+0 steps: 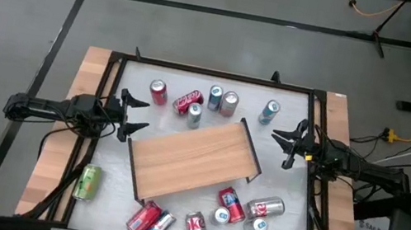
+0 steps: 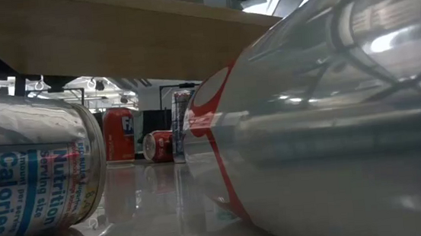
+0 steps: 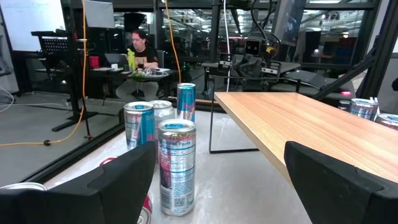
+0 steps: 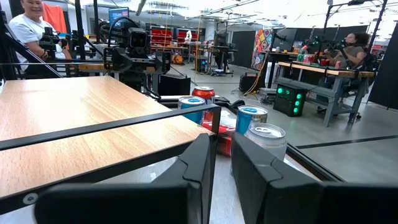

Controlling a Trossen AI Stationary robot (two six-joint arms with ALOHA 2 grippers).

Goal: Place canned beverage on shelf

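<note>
Cans (image 1: 228,205) lay scattered on the desk (image 1: 287,229) around the bare shelf (image 1: 193,161), none yet placed, with the left end effector (image 1: 137,115) open and empty and the right end effector (image 1: 280,141) slightly open and empty, so the task appeared unstarted.

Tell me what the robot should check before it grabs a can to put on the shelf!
1. Shelf top free for a can: ok, no can stands on the board.
2. Left gripper open and holding nothing: ok, its fingers are spread wide.
3. Right gripper ready to grab: not ok, its fingers are only slightly open with nothing between them.
4. An upright can close to the left gripper: ok, the silver can stands just ahead of it.
5. Room around that can: cannot tell, more cans stand close behind it.
6. Green can easy to pick: not ok, it lies on its side.
</note>
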